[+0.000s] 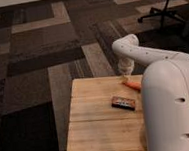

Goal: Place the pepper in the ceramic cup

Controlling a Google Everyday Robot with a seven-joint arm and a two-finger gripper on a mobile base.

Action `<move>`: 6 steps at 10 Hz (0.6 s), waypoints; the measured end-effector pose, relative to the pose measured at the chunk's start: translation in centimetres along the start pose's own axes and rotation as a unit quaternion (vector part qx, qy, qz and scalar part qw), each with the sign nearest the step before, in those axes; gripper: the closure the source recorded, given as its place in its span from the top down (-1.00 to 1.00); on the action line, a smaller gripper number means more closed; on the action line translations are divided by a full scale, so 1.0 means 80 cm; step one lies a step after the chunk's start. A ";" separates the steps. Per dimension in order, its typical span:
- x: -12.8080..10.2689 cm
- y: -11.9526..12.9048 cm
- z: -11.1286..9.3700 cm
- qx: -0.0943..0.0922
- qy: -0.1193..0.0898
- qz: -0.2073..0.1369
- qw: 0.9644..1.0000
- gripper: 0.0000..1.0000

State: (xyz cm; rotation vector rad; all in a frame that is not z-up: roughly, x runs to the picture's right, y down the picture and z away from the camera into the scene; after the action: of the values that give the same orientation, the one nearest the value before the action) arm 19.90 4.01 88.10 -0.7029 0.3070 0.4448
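The pepper (132, 85), small, slender and orange-red, lies on the wooden table (92, 123) near its far edge, pointing left. My gripper (125, 70) hangs just above the pepper's left tip, at the end of the white arm (138, 50) that curves in from the right. Whether it touches the pepper I cannot make out. The ceramic cup is out of view, possibly behind the bulky white arm segment (171, 107) that covers the table's right side.
A dark rectangular bar (123, 102) with an orange edge lies on the table in front of the pepper. Beyond the table is patterned carpet, with an office chair (164, 3) and a desk corner at the far right.
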 end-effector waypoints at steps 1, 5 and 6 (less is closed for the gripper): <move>0.000 0.001 0.001 0.000 0.000 0.000 1.000 0.60; 0.006 -0.002 0.009 -0.001 -0.003 0.005 1.000 0.60; 0.008 -0.003 0.014 -0.002 -0.004 0.005 1.000 0.60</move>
State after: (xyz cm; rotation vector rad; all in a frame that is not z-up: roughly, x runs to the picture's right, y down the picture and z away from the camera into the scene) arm 20.70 4.77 88.76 -0.7037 0.3028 0.4581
